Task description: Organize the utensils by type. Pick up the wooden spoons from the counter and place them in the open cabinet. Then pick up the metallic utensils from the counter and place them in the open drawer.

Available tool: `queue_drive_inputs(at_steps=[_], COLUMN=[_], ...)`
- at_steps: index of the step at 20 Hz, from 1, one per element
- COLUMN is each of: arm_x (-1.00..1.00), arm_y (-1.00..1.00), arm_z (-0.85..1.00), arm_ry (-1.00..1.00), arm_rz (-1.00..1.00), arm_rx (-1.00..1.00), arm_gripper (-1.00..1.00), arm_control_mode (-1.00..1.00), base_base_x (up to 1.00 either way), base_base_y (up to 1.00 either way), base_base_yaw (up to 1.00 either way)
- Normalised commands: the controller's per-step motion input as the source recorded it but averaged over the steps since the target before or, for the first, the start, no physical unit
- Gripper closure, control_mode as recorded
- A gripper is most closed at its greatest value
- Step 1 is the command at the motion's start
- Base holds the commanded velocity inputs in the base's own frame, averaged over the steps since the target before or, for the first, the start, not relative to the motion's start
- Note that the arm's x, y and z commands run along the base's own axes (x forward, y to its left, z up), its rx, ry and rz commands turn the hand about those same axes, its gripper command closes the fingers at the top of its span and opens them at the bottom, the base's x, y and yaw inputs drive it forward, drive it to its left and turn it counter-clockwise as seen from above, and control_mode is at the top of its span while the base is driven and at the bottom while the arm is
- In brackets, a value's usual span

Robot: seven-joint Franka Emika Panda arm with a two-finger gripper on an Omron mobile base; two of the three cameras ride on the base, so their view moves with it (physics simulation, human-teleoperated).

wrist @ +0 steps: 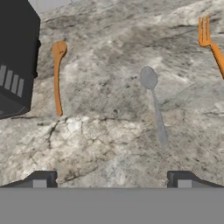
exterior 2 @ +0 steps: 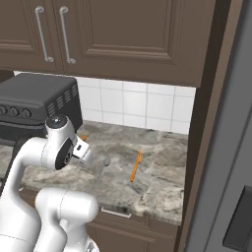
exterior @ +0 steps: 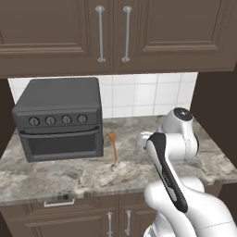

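The claw [wrist: 112, 177] is hovering over the counter [wrist: 109, 144] with its fingers spread wide apart and nothing between them. Ahead and to its left, a wooden spoon [wrist: 57, 76] is lying beside the toaster oven [wrist: 15, 57]. Ahead and slightly right, the grey metal spoon [wrist: 154, 103] is resting flat. Farther right, an orange fork [wrist: 211, 43] is lying apart from both. Judging from this, no pick is under way yet; these utensils are still awaiting sorting, and the cabinet and drawer steps appear to remain.
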Motion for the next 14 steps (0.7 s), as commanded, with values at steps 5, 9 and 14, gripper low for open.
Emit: queue_drive_inputs(at_steps=[5, 9, 14], arm_x=[0.0, 0.0, 0.0], arm_y=[0.0, 0.0, 0.0], arm_z=[0.0, 0.0, 0.0], arm_ry=[0.0, 0.0, 0.0], arm_rz=[0.0, 0.0, 0.0], arm_rx=[0.0, 0.0, 0.0], arm_gripper=[-1.0, -1.0, -1.0], arm_control_mode=[1.0, 1.0, 1.0], base_base_x=[0.23, 0.11, 0.0], base_base_y=[0.0, 0.0, 0.0], base_base_yaw=[0.0, 0.0, 0.0])
